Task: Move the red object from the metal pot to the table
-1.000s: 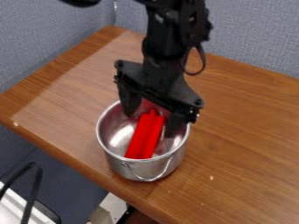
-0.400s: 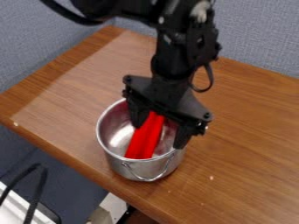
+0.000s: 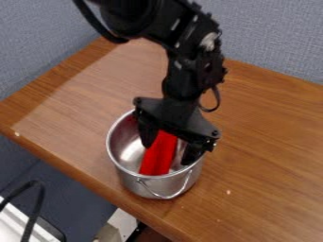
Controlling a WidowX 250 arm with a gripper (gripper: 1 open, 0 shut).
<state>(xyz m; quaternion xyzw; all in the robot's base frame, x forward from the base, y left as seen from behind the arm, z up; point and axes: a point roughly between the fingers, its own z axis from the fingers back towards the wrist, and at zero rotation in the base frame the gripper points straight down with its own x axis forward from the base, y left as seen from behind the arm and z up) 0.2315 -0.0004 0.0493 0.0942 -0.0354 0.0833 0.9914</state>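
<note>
The red object [image 3: 161,155] is a bright red block leaning inside the metal pot [image 3: 127,151], which stands near the front edge of the table [image 3: 63,95]. My black gripper [image 3: 172,142] points down into the pot, open, with one finger [image 3: 146,130] on each side of the block's upper end. Whether the fingers touch the block I cannot tell. The block's top end is hidden by the gripper.
The pot's handle [image 3: 157,192] faces the front edge of the table. Bare wood lies left of the pot and behind it to the right. A grey wall rises at the back. Dark cables [image 3: 28,203] hang below the table's front left.
The gripper has come down into the pot, so its open fingers now straddle the red block. The arm above has leaned over. Block and pot have moved slightly.
</note>
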